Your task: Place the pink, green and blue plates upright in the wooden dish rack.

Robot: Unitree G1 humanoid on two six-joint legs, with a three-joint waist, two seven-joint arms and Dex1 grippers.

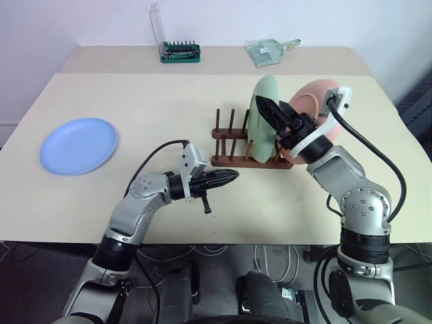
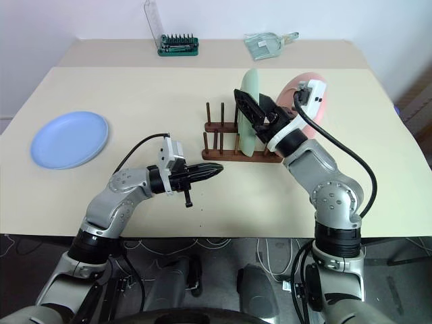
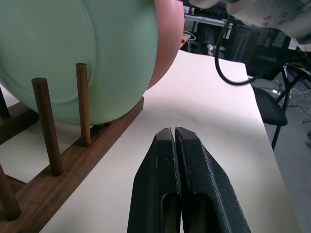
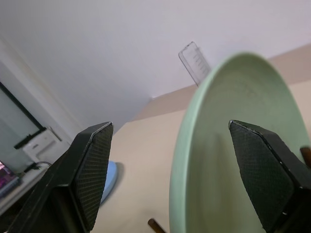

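The beige table (image 1: 202, 101) carries everything, and the main holder on it is the wooden dish rack (image 1: 233, 160), a dark brown frame of two rails with upright pegs, standing right of the table's middle. Two plates stand on edge in its right-hand end: the green plate (image 1: 263, 108) is upright between pegs, and the pink plate (image 1: 312, 101) sits just behind it to the right, tilted away; in the left wrist view the pink rim shows past the green plate's edge, the two overlapping closely. The pegs at the rack's left end hold nothing. The blue plate (image 1: 79, 145) lies flat on the table well apart from the rack, near the left edge. The right gripper (image 1: 268, 116) is at the green plate's upper rim, its two black fingers spread wide on either side of the rim; whether either finger touches the plate cannot be told. The left gripper (image 1: 231, 176) hangs level just in front of the rack's near rail, pointing right, its fingers pressed together with nothing between them. On the far strip of the table are a green screwdriver bit case (image 1: 179, 52) with its clear lid raised and bits standing inside, and a clear plastic dustpan (image 1: 266, 51) further right.
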